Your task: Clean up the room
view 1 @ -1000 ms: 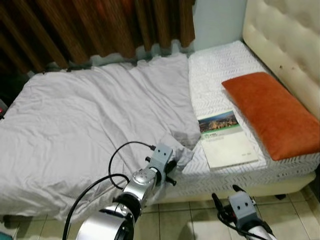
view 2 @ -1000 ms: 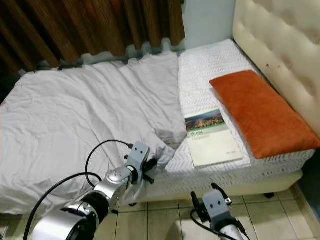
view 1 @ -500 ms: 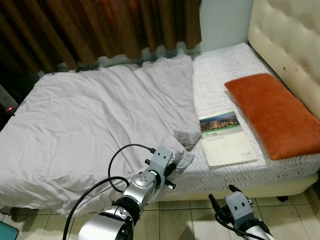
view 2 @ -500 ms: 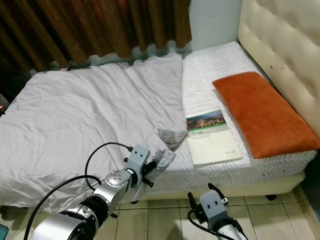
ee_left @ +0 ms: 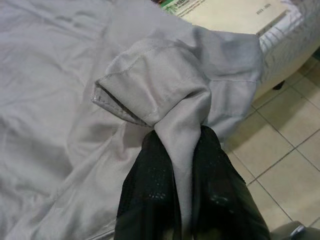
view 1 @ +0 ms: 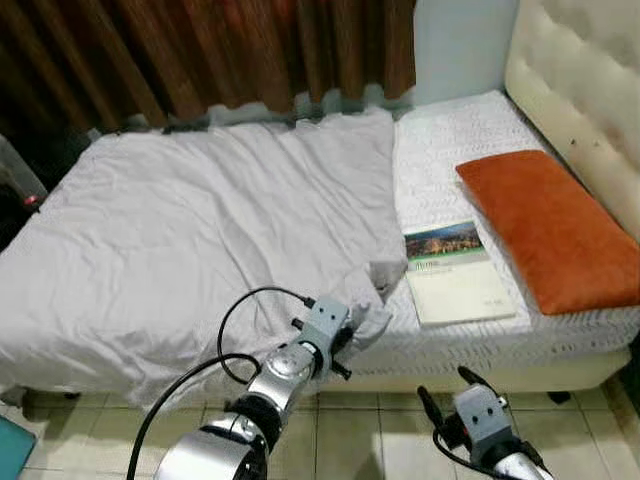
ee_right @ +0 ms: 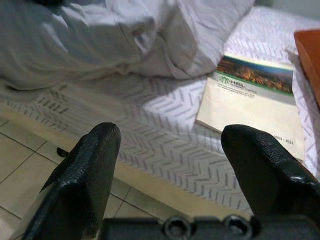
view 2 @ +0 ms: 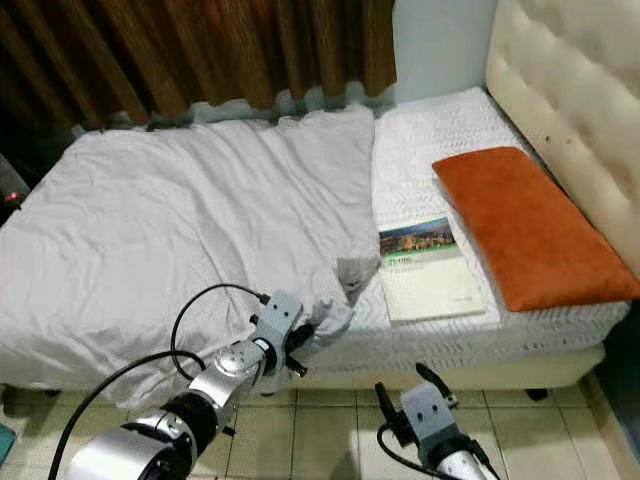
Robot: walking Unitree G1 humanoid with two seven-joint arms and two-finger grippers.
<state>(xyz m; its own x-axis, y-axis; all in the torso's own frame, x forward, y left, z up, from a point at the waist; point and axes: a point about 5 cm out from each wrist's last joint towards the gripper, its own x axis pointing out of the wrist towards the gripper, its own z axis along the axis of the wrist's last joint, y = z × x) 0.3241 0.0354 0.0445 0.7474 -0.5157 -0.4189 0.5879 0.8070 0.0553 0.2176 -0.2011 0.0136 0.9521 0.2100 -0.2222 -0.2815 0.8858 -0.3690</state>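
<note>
At bed's near edge, left end effector point(ee_left: 182, 165) clamped on grey sheet point(view 1: 190, 240) corner beside booklet point(view 1: 455, 275). Right end effector point(ee_right: 175, 160) wide open, empty. Prob. mid bed-making; next: pull corner w/o slipping.

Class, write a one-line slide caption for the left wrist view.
Left gripper pinching a corner of the grey blanket beside a booklet.

Orange pillow point(view 1: 545, 228) cut off at edge
</note>
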